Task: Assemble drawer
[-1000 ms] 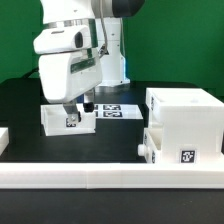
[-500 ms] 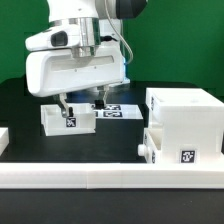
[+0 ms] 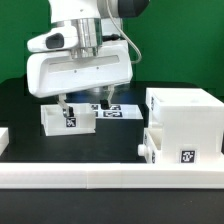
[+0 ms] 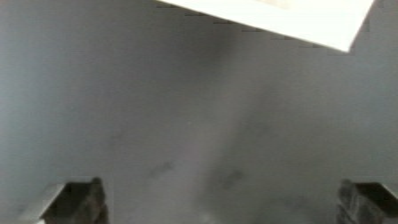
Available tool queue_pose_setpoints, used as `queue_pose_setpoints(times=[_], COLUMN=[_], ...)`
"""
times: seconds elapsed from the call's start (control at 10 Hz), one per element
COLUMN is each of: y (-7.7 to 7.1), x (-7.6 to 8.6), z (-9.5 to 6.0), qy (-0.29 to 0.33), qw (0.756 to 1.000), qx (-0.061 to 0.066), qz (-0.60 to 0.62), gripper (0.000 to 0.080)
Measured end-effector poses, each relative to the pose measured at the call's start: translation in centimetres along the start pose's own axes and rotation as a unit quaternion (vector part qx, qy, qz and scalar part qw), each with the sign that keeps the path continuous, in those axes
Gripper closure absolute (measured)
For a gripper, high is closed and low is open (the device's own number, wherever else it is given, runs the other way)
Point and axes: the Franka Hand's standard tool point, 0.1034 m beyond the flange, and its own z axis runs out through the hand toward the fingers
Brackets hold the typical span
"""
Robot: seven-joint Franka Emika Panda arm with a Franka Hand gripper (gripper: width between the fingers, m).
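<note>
The large white cube-like case [image 3: 184,120] stands at the exterior view's right, with a small white tray [image 3: 157,145] at its lower left side. The other small tray [image 3: 66,119], with a square tag on its front, sits on the black table at the exterior view's left. My gripper [image 3: 86,103] hangs open just in front of this tray, its fingers [image 3: 66,104] spread wide and empty. In the wrist view the two fingertips [image 4: 75,202] show far apart over bare dark table, with a white corner [image 4: 285,18] at the edge.
The marker board [image 3: 118,110] lies flat behind the gripper. A long low white rail [image 3: 110,178] runs across the front of the table. A small white piece [image 3: 3,137] sits at the exterior view's left edge.
The arm has turned and swung toward the exterior view's right. The gripper stays open and empty. The trays and case have not moved.
</note>
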Motion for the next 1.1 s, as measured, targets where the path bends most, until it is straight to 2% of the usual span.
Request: queue_pose_setpoints(times=[0.1, 0.3, 0.4, 0.8, 0.9, 1.0, 1.1], y=[-0.2, -2.6, -3.1, -3.0, -2.9, -2.5, -2.2], x=[-0.7, -0.9, -0.8, -0.8, -0.9, -1.4, -2.6], z=[-0.4, -0.9, -1.1, -1.0, -1.1, -1.2, -1.0], qy=[-0.005, -0.065, -0.088, -0.082, -0.079, -0.061, -0.047], qw=[1.000, 0.997, 0.995, 0.996, 0.996, 0.998, 0.999], qx=[-0.002, 0.022, 0.032, 0.032, 0.028, 0.006, -0.007], qz=[0.007, 0.021, 0.018, 0.023, 0.022, 0.017, 0.024], gripper=[0.0150, 0.0150, 0.0150, 0.0150, 0.0150, 0.0150, 0.0150])
